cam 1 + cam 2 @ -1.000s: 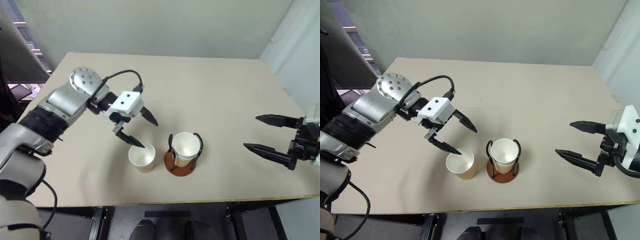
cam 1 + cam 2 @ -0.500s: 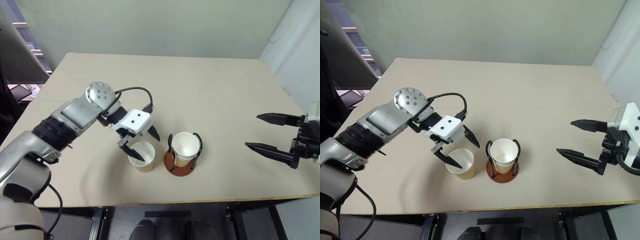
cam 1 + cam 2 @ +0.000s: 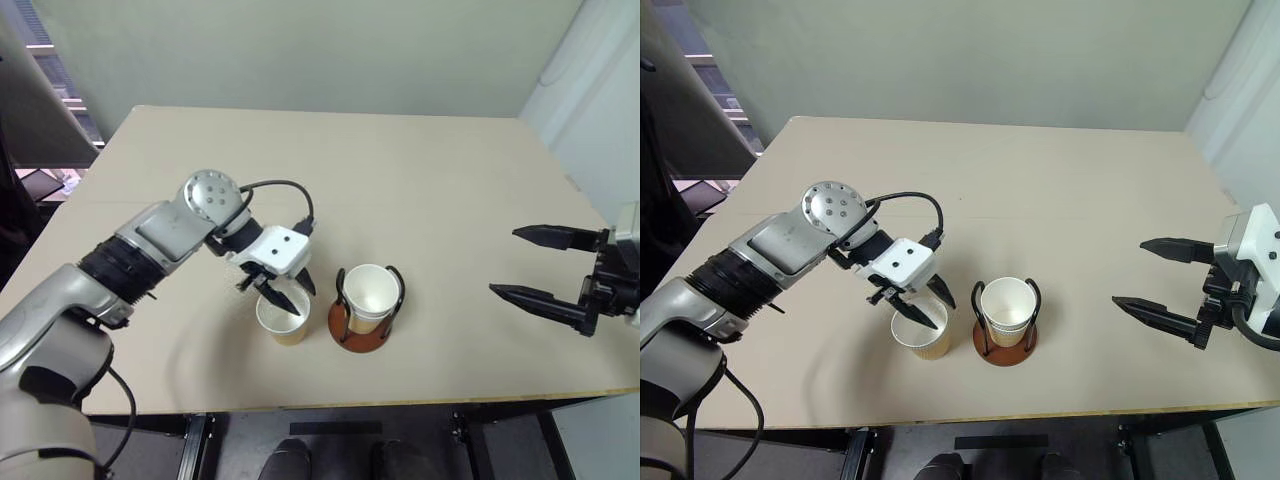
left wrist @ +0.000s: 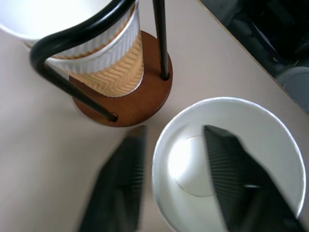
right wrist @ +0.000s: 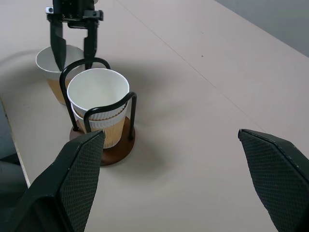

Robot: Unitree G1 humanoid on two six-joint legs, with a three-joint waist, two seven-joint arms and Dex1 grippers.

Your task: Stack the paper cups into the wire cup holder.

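Observation:
One paper cup (image 3: pixel 283 320) stands loose on the table, just left of the wire cup holder (image 3: pixel 360 336). The holder's brown disc base (image 4: pixel 140 96) and black wire loops carry nested paper cups (image 5: pixel 99 89). My left gripper (image 3: pixel 300 300) points down over the loose cup. One blurred finger (image 4: pixel 227 164) is inside the cup and the other finger (image 4: pixel 123 179) is outside its wall. The jaws are narrow but open, with a gap to the wall. My right gripper (image 3: pixel 503 262) hovers wide open and empty far to the right.
The tan table (image 3: pixel 420 180) runs bare behind and to the right of the holder. Its front edge lies close below the cup and holder. A pale wall stands behind the table.
My left gripper came down and to the right over the loose cup, and its fingers narrowed from wide open to straddle the cup's wall. The right gripper kept still.

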